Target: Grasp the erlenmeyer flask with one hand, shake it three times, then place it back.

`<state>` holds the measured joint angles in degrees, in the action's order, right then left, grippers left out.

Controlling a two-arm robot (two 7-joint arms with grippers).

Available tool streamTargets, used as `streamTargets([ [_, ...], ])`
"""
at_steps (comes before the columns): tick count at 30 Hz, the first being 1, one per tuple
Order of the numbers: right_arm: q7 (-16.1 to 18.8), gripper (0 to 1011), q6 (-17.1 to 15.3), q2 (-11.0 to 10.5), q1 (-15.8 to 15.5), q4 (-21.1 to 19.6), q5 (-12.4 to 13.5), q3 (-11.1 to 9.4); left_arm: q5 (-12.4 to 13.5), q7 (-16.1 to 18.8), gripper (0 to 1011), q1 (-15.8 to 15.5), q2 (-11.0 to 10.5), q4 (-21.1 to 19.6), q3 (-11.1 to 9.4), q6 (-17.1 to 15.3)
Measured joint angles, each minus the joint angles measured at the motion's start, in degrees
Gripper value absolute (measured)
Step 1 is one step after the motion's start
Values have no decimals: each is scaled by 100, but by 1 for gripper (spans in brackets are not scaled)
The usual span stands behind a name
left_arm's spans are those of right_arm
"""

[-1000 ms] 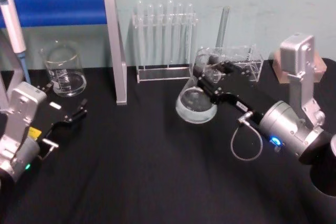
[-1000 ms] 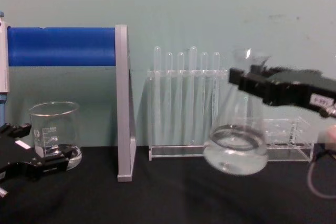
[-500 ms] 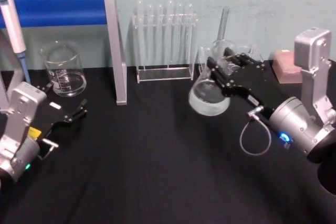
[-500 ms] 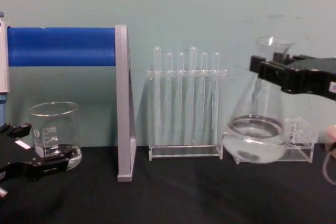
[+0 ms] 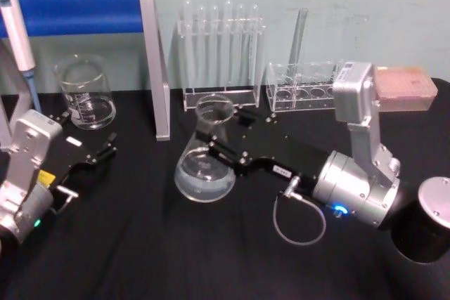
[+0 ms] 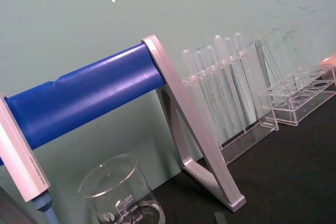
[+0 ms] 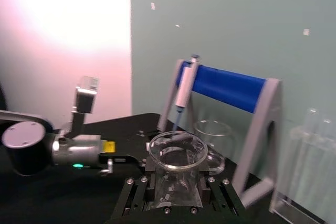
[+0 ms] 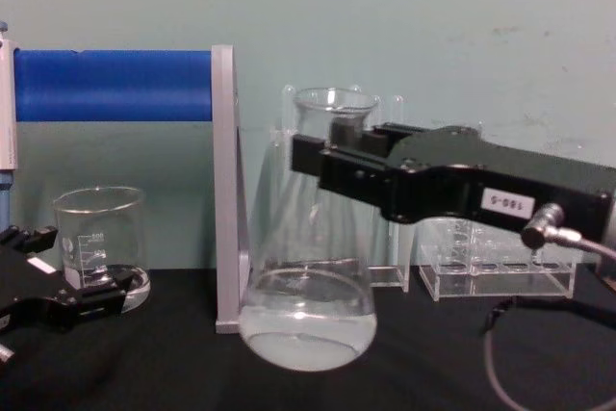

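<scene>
The erlenmeyer flask (image 5: 205, 163) is clear glass with whitish liquid sloshing in its wide base. It leans slightly, low over the black table (image 5: 140, 244) in front of the test tube rack; I cannot tell whether its base touches the cloth. My right gripper (image 5: 216, 133), black with a small numbered label, is shut on the flask's neck just under the flared rim. From the side, the flask (image 8: 308, 315) hangs from that gripper (image 8: 332, 156). The right wrist view looks down on the flask rim (image 7: 177, 149). My left gripper (image 5: 98, 156) rests open at the table's left, holding nothing.
A glass beaker (image 5: 86, 96) stands at the back left under a blue-bar stand (image 5: 77, 10) with a pipette (image 5: 17, 33) on it. Behind the flask are a test tube rack (image 5: 221, 54), a second clear rack (image 5: 302, 86) and a pink box (image 5: 401, 96). The black cylinder (image 5: 429, 233) front right is part of my right arm.
My right gripper has swung the flask from the back right, by the clear rack, leftward and forward to in front of the test tube rack. The left arm has not moved.
</scene>
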<state>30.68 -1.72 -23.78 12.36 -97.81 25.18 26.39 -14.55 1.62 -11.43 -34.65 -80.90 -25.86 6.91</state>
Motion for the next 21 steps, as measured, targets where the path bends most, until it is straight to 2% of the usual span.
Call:
streamTargets([
  [4, 76, 452, 36, -4, 88, 74, 69, 89, 0, 0, 1001, 0, 0, -1, 0, 0],
  [9, -95, 452, 82, -23, 140, 196, 122, 27, 0, 0, 1001, 0, 0, 0, 0, 0],
  [16, -719, 452, 102, -122, 68, 268, 38, -376, 0, 0, 1001, 0, 0, 0, 0, 0],
  [18, -1030, 452, 35, -165, -40, 239, -19, -633, 0, 1, 1001, 0, 0, 0, 0, 0],
  [21, -1217, 452, -24, -192, -127, 204, -63, -814, 0, 0, 1001, 0, 0, 0, 0, 0],
])
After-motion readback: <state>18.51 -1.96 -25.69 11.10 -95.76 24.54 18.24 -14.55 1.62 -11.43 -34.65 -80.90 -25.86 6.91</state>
